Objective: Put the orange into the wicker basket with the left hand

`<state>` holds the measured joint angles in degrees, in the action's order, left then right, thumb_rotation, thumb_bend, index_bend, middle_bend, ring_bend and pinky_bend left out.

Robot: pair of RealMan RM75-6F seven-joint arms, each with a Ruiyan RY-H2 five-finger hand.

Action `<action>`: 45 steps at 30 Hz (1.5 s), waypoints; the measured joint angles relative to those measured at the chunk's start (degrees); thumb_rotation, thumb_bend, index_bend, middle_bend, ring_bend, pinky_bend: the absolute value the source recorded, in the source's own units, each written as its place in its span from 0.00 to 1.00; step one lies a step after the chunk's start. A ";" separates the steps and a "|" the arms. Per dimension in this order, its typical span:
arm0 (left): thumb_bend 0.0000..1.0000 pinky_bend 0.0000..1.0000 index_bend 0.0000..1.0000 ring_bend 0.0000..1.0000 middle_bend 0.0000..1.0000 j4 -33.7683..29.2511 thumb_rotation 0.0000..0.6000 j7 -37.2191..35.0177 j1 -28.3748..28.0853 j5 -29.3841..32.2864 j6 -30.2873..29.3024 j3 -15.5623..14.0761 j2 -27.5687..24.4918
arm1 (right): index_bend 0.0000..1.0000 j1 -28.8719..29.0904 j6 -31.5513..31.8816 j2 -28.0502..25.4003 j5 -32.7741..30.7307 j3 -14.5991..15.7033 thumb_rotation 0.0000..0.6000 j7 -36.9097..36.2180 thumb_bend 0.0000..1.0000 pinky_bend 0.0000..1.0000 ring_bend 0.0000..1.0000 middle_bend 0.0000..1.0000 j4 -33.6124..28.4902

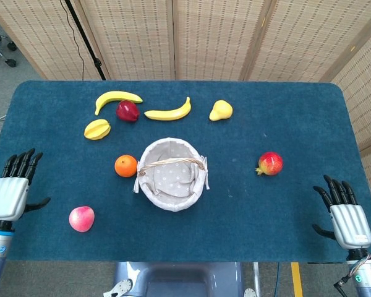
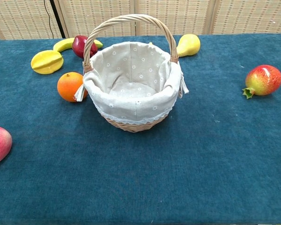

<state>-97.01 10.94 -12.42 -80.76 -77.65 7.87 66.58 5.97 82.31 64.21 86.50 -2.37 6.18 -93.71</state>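
Both hands are raised above the near edge of the table [image 1: 284, 124], palms down, fingers spread, holding nothing. Left hand [image 1: 12, 189] is at about 8 o'clock from the basket [image 1: 172, 175], over the table's left margin; right hand [image 1: 345, 216] is parked at about 4 o'clock, well clear, which fits since this job is left-hand only. Neither hand is showing in the chest view.

Orange [image 1: 126, 166] is resting on the cloth at 9 o'clock from the basket, just beside its rim; in the chest view the liner's tie is overlapping the orange's edge, can't tell if it's touching. Basket is standing upright, handle running 9-to-3 across the opening, so the drop is looking easiest from the near or far side of the handle rather than straight over it.

Peach [image 1: 81, 218] is lying near the left hand, roughly between it and the basket's near side, so it's likely to get clipped on a low reach. Starfruit [image 1: 97, 129], apple [image 1: 127, 111], two bananas [image 1: 117, 99] and pear [image 1: 221, 110] are lined up at 10-to-1 o'clock, pomegranate [image 1: 270, 163] at 3 o'clock, all off the reach path.

Judging the task as just started: orange untouched, reach under way and grasp pending.
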 measured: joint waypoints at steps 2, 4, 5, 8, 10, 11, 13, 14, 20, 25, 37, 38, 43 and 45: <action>0.00 0.00 0.00 0.00 0.00 0.21 1.00 0.10 -1.80 -0.08 1.88 0.44 1.06 | 0.18 -0.13 0.31 -0.14 0.04 -0.04 1.00 -0.20 0.00 0.00 0.00 0.00 -0.08; 0.00 0.00 0.00 0.00 0.00 0.60 1.00 0.42 -3.30 -0.03 3.37 0.79 2.28 | 0.18 -0.21 0.49 -0.24 0.06 -0.09 1.00 -0.31 0.00 0.00 0.00 0.00 -0.12; 0.00 0.00 0.00 0.00 0.00 0.91 1.00 0.71 -4.15 0.03 4.21 0.96 3.04 | 0.18 -0.26 0.60 -0.31 0.09 -0.10 1.00 -0.44 0.00 0.00 0.00 0.00 -0.16; 0.00 0.00 0.00 0.00 0.00 2.09 1.00 1.04 -6.13 0.22 6.02 1.36 5.25 | 0.18 -0.39 0.94 -0.52 0.27 -0.12 1.00 -0.67 0.00 0.00 0.00 0.00 -0.29; 0.00 0.00 0.00 0.00 0.00 3.33 1.00 0.79 -7.32 0.37 7.30 1.53 6.70 | 0.18 -0.54 1.30 -0.75 0.50 -0.10 1.00 -0.94 0.00 0.00 0.00 0.00 -0.46; 0.00 0.00 0.00 0.00 0.00 4.33 1.00 0.50 -8.17 0.48 8.34 1.58 7.69 | 0.18 -0.66 1.54 -0.98 0.63 -0.08 1.00 -1.06 0.00 0.00 0.00 0.00 -0.59; 0.00 0.00 0.00 0.00 0.00 5.97 1.00 -0.05 -9.39 0.61 9.81 1.64 9.17 | 0.18 -0.82 1.90 -1.19 0.82 -0.06 1.00 -1.19 0.00 0.00 0.00 0.00 -0.79; 0.00 0.00 0.00 0.00 0.00 7.07 1.00 -0.40 -10.08 0.64 10.44 1.66 10.06 | 0.18 -0.93 2.10 -1.33 0.93 -0.06 1.00 -1.31 0.00 0.00 0.00 0.00 -0.90; 0.00 0.00 0.00 0.00 0.00 14.14 1.00 -3.49 -12.74 0.23 11.79 1.96 15.12 | 0.18 -1.30 2.77 -1.86 1.54 0.07 1.00 -2.15 0.00 0.00 0.00 0.00 -1.29; 0.00 0.00 0.00 0.00 0.00 22.08 1.00 -8.41 -15.01 -0.54 12.92 1.99 19.72 | 0.18 -1.46 3.02 -2.18 2.04 0.23 1.00 -2.72 0.00 0.00 0.00 0.00 -1.48; 0.00 0.00 0.02 0.00 0.00 31.76 1.00 -15.49 -20.98 -3.08 15.51 1.22 27.88 | 0.19 -1.89 4.06 -2.73 3.66 0.65 1.00 -3.02 0.00 0.00 0.00 0.00 -2.19; 0.00 0.00 0.03 0.00 0.00 31.81 1.00 -15.36 -21.36 -3.30 15.61 1.09 28.34 | 0.19 -1.94 4.15 -2.77 3.79 0.69 1.00 -3.04 0.00 0.00 0.00 0.00 -2.24; 0.00 0.17 0.19 0.15 0.10 32.95 1.00 -14.41 -22.17 -3.80 14.89 0.75 30.85 | 0.18 -2.13 4.38 -2.92 3.59 0.58 1.00 -3.43 0.00 0.00 0.00 0.00 -2.13; 0.00 0.30 0.31 0.27 0.22 34.07 1.00 -13.79 -22.19 -3.98 13.68 0.70 31.99 | 0.18 -2.18 4.40 -3.00 3.40 0.49 1.00 -3.74 0.00 0.00 0.00 0.00 -2.02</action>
<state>-62.94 -2.85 -34.61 -84.74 -63.97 8.57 98.57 3.78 86.71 61.20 89.90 -1.88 2.44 -95.73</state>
